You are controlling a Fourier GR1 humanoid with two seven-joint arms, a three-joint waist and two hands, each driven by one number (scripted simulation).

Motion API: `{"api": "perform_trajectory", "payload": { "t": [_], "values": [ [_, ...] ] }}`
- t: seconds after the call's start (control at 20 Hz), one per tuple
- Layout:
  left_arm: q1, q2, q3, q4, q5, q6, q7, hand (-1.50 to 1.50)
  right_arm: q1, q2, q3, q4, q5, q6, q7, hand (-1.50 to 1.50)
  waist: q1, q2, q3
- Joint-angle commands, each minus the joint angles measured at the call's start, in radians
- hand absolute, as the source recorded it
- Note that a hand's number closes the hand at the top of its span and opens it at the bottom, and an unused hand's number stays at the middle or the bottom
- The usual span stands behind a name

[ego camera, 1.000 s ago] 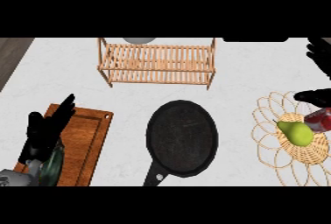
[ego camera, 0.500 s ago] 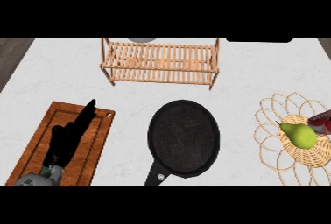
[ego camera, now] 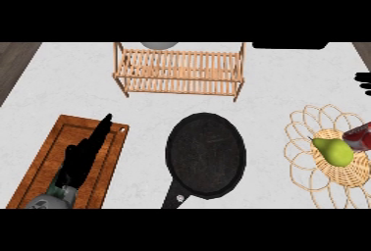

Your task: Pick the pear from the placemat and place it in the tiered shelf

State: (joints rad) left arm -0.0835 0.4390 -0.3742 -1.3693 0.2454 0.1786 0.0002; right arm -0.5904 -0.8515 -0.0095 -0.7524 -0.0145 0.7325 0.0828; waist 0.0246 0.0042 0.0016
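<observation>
Resting on the placemat (ego camera: 308,127): pear (ego camera: 334,151).

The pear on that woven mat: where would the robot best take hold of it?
Probably round the pear's wide lower body, from above. It lies tilted on the placemat, its narrow end toward upper left, and a red thing crowds its right, so the top looks freest.

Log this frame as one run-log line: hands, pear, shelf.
left robot hand: open over cutting board | right robot hand: right edge, fingers unclear | pear: on placemat, ungrasped | tiered shelf: no pear
</observation>
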Motion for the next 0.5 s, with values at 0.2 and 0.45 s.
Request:
{"api": "perform_trajectory", "payload": {
  "t": [0.2, 0.45],
  "values": [
    [-0.001, 0.005, 0.0, 0.001, -0.009, -0.013, 0.016, 0.0, -0.13, -0.042, 0.289, -0.221, 0.263, 0.133, 0.148, -1.5, 0.015, -0.009, -0.005],
    [0.026, -0.024, 0.006, 0.057, -0.015, -0.009, -0.03, 0.0, -0.136, -0.006, 0.433, -0.332, 0.449, 0.057, 0.214, -1.5, -0.007, -0.003, -0.004]
  ]
}}
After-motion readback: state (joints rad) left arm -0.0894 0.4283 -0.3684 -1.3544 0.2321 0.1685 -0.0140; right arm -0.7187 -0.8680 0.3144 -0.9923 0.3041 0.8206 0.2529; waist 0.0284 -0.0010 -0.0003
